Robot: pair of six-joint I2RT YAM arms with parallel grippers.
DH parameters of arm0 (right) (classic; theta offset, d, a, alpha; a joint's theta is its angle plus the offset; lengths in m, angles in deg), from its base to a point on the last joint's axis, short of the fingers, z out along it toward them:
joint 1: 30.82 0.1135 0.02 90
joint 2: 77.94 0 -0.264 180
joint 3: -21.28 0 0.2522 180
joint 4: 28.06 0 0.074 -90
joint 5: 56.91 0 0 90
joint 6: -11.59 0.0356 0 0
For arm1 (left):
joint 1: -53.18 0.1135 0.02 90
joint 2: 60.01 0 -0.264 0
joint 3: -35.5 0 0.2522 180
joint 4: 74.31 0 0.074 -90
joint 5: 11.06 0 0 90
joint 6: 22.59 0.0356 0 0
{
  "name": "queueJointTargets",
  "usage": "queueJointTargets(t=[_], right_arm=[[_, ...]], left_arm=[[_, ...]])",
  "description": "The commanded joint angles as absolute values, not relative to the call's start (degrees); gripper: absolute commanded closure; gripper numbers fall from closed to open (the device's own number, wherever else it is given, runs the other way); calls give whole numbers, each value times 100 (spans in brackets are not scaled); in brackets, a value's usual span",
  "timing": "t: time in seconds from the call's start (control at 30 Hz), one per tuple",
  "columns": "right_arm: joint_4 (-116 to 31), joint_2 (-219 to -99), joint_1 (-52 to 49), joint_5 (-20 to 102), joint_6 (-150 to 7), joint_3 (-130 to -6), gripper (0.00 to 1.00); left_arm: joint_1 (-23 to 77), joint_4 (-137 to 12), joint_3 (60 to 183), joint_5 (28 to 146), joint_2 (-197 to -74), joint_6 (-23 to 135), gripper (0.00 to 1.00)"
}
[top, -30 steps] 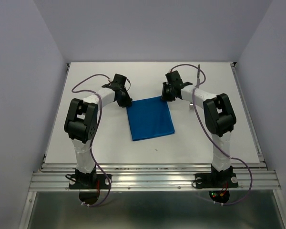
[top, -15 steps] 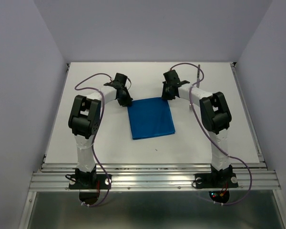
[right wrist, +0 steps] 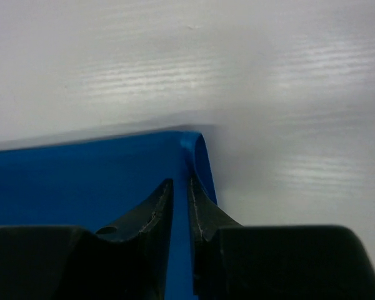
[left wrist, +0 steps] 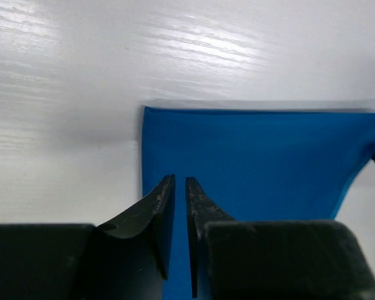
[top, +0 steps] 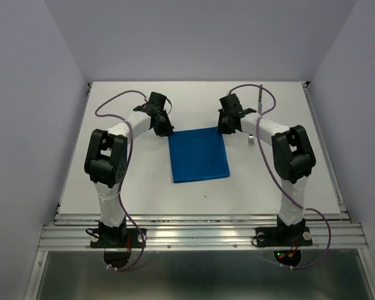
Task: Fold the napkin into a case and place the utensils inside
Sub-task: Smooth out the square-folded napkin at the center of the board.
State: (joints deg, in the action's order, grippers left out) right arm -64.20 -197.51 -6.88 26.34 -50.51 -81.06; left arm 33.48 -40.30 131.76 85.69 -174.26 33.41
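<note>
The napkin (top: 199,155) is laid flat with its far edge spanned between the left gripper (left wrist: 180,180) and the right gripper (right wrist: 180,180), a corner just by each; both are seen closed to a thin slit, and a pinch on cloth cannot be told.

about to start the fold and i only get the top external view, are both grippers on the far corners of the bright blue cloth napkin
Observer: Left wrist view: the left gripper hangs over the bright blue cloth napkin near its corner, which lies flat.
Operator: and the right
Observer: By the right gripper the napkin's corner edge curls up off the white table.
Operator: jaws shut
Observer: Each shows a thin slit; a pinch can't be confirmed.
</note>
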Motion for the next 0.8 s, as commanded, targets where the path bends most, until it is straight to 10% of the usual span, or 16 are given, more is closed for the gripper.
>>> queueJointTargets(t=[0.0, 0.77], right_arm=[[-6126, -18608, -613, 2544, -4923, -7400, 79], [-5650, -16653, -41, 3124, -4211, -4082, 81]], left_arm=[[3192, -3885, 13119, 8448, -16312, 3550, 76], [2330, -4939, 9717, 9327, -14851, 2557, 82]])
